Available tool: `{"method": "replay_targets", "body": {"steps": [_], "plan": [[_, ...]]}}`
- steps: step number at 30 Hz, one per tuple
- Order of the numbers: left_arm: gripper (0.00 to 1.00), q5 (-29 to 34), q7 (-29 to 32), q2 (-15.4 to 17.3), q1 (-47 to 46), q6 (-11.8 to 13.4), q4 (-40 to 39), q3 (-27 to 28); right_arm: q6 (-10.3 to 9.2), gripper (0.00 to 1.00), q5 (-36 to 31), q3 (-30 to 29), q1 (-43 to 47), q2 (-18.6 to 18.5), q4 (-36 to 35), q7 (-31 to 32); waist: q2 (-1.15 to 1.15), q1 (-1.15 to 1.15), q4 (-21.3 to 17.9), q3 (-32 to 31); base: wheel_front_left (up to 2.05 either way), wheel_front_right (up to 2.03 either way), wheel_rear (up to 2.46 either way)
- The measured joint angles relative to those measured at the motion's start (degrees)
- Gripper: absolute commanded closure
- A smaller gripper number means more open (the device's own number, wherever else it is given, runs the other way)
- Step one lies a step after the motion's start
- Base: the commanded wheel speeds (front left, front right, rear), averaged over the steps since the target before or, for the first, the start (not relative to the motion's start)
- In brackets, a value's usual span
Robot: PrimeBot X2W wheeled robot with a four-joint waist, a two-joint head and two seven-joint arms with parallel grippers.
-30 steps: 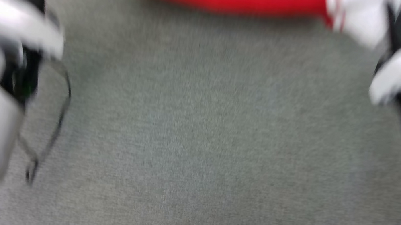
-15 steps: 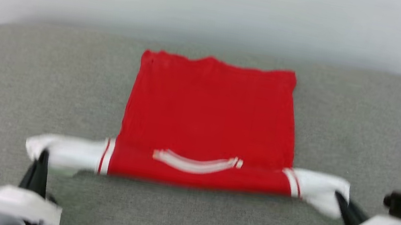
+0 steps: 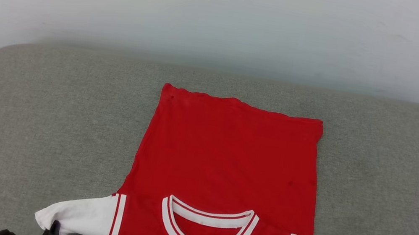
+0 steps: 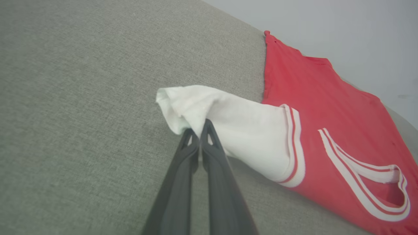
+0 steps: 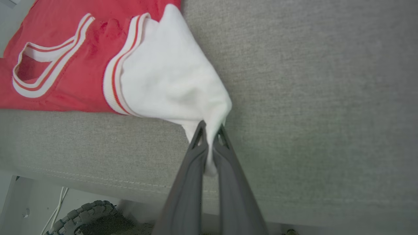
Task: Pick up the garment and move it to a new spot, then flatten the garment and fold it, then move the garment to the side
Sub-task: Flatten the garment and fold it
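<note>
The garment (image 3: 227, 163) lies spread on the grey cushioned surface (image 3: 44, 115), plain red side up, its striped neckline near me and its hem toward the wall. My left gripper (image 4: 198, 129) is shut on the tip of one white sleeve (image 4: 235, 124); its dark fingertip (image 3: 53, 232) pokes up at the bottom edge of the head view. My right gripper (image 5: 212, 130) is shut on the end of the other white sleeve (image 5: 169, 75), whose cloth hangs pinched between the fingers. The garment (image 5: 65, 65) stretches between both grips.
A pale wall (image 3: 226, 14) rises behind the grey surface. Past the cushion's stitched front edge (image 5: 98, 182), the right wrist view looks down on a treaded wheel (image 5: 85, 215) and white cables (image 5: 58, 202) on the floor.
The head camera has tilted up, so the whole garment and the wall have come into view. Both grippers stay shut on the sleeves, now at the frame's bottom edge.
</note>
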Motion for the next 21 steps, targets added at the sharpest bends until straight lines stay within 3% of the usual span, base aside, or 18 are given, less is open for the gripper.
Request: {"method": "replay_targets", "body": {"steps": [1, 7, 13, 21], "plan": [[1.00, 0.62, -0.04, 0.05, -0.02, 0.18, -0.46, -0.32, 0.00, 0.00, -0.18, -0.33, -0.06, 0.07, -0.71, 0.01, 0.00, 0.00, 0.10, 0.03, 0.00, 0.00, 0.00], [1.00, 4.36, -0.08, 1.09, -1.09, 0.96, -4.38, -2.67, -0.02, 0.00, -0.98, -4.61, -6.11, 0.62, -4.54, -1.87, 0.00, 0.01, 0.40, 0.85, 0.00, 0.00, 0.00], [1.00, 7.56, -0.02, 1.35, -5.75, 1.48, -10.06, -4.38, -0.03, 0.00, -1.24, -10.21, -19.97, -0.10, -0.78, -1.43, 0.00, 0.02, 1.57, 5.02, 0.00, 0.00, 0.00], [1.00, 11.24, -0.57, 0.03, -13.85, 0.91, -15.38, -6.19, -0.02, 0.00, -1.18, -10.93, -44.84, -4.37, 13.08, 13.07, 0.00, 0.04, 4.58, 14.27, 0.00, 0.00, 0.00]]}}
